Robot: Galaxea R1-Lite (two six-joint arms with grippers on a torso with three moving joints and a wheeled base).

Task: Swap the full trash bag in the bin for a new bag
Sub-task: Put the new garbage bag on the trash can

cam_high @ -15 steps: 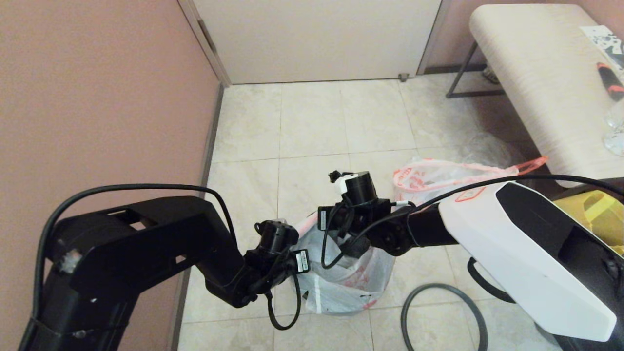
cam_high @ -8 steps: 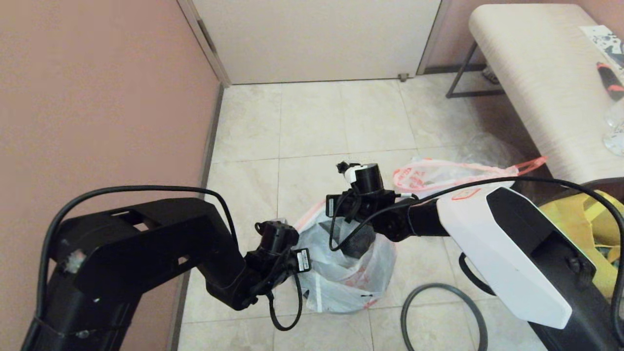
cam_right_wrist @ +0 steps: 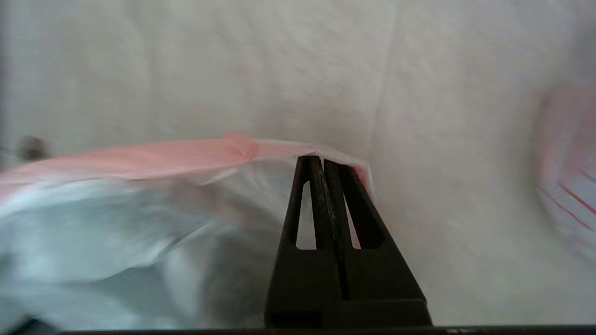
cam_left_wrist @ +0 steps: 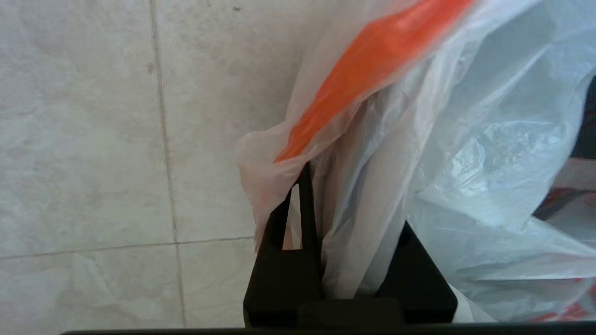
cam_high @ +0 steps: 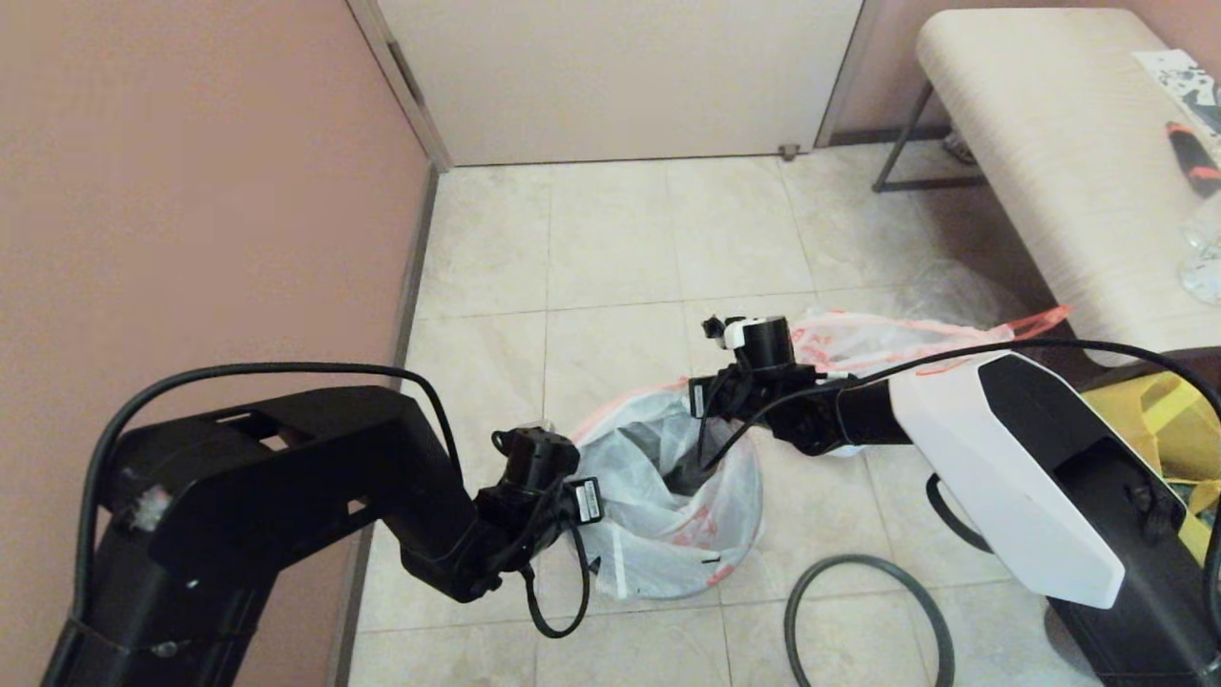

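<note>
The new bag [cam_high: 668, 530], white and translucent with red print and a pink-orange hem, stands on the floor with its mouth pulled wide. My left gripper [cam_high: 580, 475] is shut on the hem at the mouth's left side, and bunched film fills its jaws [cam_left_wrist: 347, 204]. At the mouth's far right side, my right gripper [cam_high: 708, 434] pinches the pink hem between closed fingertips [cam_right_wrist: 322, 162]. The bin is covered by the bag; only a dark patch [cam_high: 681, 474] shows inside the mouth. The dark grey hoop [cam_high: 799, 587] lies on the tiles to the right.
The bulging matching bag [cam_high: 858, 345] lies behind my right wrist. A yellow bag [cam_high: 1159, 420] sits at the right under a padded bench [cam_high: 1049, 162]. A pink wall [cam_high: 191, 191] runs along the left, and a door [cam_high: 620, 76] closes the back.
My right gripper has swung right and away from me with the hem, stretching the bag's mouth much wider. The left gripper has held its place.
</note>
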